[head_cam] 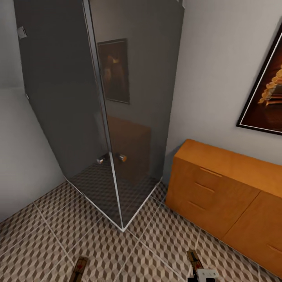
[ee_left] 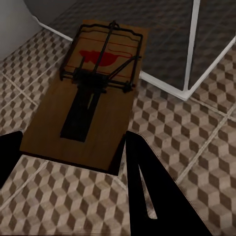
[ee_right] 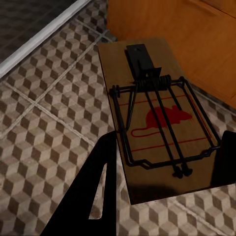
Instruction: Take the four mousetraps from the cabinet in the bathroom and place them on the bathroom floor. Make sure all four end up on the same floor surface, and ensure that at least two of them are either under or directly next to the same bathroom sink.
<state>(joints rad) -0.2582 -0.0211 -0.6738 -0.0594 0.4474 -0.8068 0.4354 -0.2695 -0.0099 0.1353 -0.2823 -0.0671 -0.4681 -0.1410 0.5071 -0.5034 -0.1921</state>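
Your left end effector [ee_left: 69, 152] clamped on one mousetrap [ee_left: 93, 93] above the bathroom floor [head_cam: 58, 235] before the glass shower [head_cam: 98, 117], your right end effector [ee_right: 167, 162] clamped on another mousetrap [ee_right: 157, 118], the cabinet [head_cam: 219, 188] right of the shower.

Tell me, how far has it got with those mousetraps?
Partway, it seems. Each gripper holds one mousetrap: the left gripper's trap and the right gripper's trap, both above the patterned floor. The cabinet is shut. No trap lies set down yet; no sink in sight.
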